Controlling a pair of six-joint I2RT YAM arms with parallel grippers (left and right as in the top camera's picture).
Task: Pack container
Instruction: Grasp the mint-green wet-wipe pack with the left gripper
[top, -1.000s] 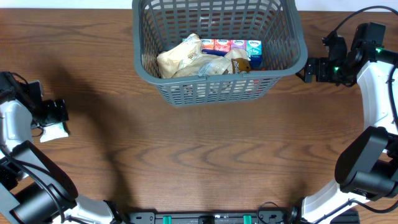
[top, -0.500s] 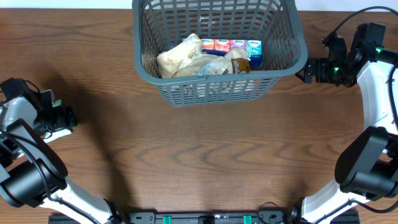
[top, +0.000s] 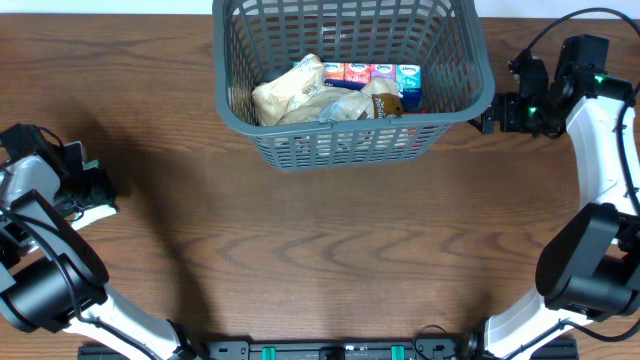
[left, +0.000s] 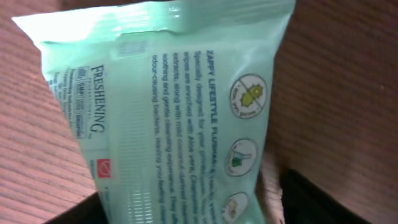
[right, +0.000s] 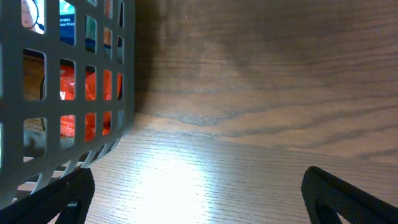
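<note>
Just beside the container, at its right wall, right claw released and empty.

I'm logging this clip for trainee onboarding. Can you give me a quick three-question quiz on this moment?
1. True or false: the right tool holds a packet.
2. Where is the right tool? A, inside the container; B, outside its right wall; C, at the table's left edge.
3. Fill in: the packet at the left tool is pale ____.
Key: 1 false; 2 B; 3 green.
</note>
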